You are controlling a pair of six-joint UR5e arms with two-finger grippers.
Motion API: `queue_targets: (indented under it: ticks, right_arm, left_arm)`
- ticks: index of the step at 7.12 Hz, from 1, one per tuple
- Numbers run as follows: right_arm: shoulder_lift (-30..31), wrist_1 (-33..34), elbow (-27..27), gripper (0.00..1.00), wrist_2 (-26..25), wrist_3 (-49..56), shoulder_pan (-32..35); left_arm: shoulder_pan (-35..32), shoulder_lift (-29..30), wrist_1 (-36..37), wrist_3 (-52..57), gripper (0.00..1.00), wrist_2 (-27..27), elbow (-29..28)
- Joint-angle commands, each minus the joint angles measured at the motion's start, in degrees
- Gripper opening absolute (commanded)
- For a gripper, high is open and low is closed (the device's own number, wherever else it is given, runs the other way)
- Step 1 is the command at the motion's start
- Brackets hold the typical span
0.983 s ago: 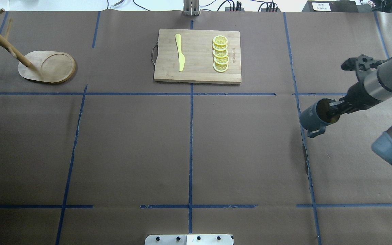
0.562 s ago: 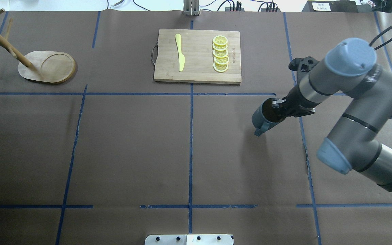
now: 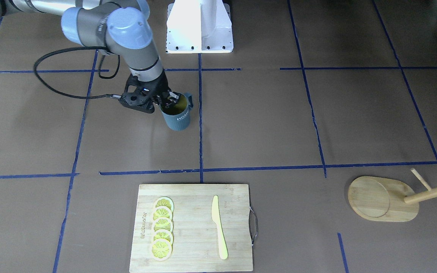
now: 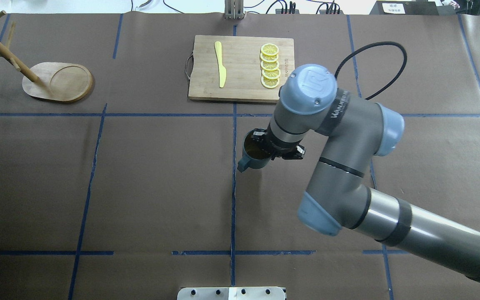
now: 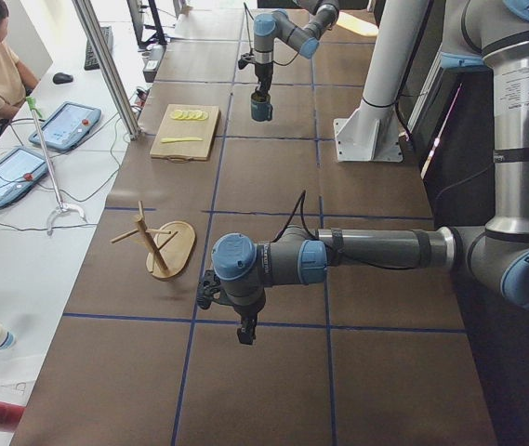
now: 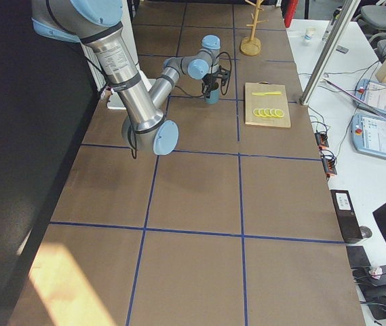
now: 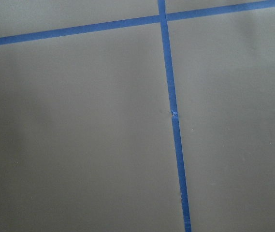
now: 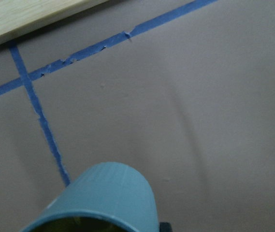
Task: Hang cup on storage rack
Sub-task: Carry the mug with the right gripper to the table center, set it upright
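1. Cup (image 4: 251,158) – gripped at its rim by the right arm's jaws, one jaw inside the mouth, handle toward the robot's left
2. It hangs mouth up by the table's (image 4: 140,175) centre tape line (image 4: 233,216), near the cutting board (image 4: 242,68)
3. Storage rack (image 4: 58,81) stands well apart, at the table's far left corner
4. Left arm's jaws – seen only from the side, so I cannot tell how they stand

Seen overhead, the blue-taped brown desk (image 4: 152,179) bore a bamboo cutting board (image 4: 242,81) top centre, the storage rack (image 4: 40,87) upper left.
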State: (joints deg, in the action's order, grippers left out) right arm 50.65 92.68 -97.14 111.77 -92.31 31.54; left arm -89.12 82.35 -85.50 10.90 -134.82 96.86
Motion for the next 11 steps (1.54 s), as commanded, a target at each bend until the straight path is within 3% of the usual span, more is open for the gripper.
queue_targets:
  ticks: [1, 2, 3, 4, 5, 7, 9, 11]
  right_arm:
    - [-6.2, -0.1, 6.9, 0.04, -3.3, -8.5, -3.8]
    - [-6.2, -0.1, 7.1, 0.07, -3.5, -8.9, -4.6]
    - [-6.1, -0.1, 7.1, 0.17, -3.4, -8.8, -4.7]
    - [-6.0, -0.1, 7.1, 0.86, -3.5, -8.6, -4.7]
    - [-5.9, -0.2, 6.9, 1.00, -3.4, -8.1, -4.7]
    - [-6.0, 0.1, 3.6, 1.00, -2.9, -7.6, -3.6]
    - [-5.7, 6.6, -3.6, 1.00, -1.7, -0.8, 0.2]
    - [-1.3, 9.1, -5.2, 1.00, 8.1, 15.4, 10.5]
  left_arm:
    - [0.0, 0.0, 0.1, 0.0, 1.00, 0.0, 0.0]
    - [0.0, 0.0, 0.1, 0.0, 1.00, 0.0, 0.0]
    - [0.0, 0.0, 0.1, 0.0, 1.00, 0.0, 0.0]
    - [0.0, 0.0, 0.1, 0.0, 1.00, 0.0, 0.0]
    - [0.0, 0.0, 0.1, 0.0, 1.00, 0.0, 0.0]
    - [0.0, 0.0, 0.0, 0.0, 1.00, 0.0, 0.0]
    - [0.0, 0.0, 0.0, 0.0, 1.00, 0.0, 0.0]
    - [0.0, 0.0, -0.1, 0.0, 1.00, 0.0, 0.7]
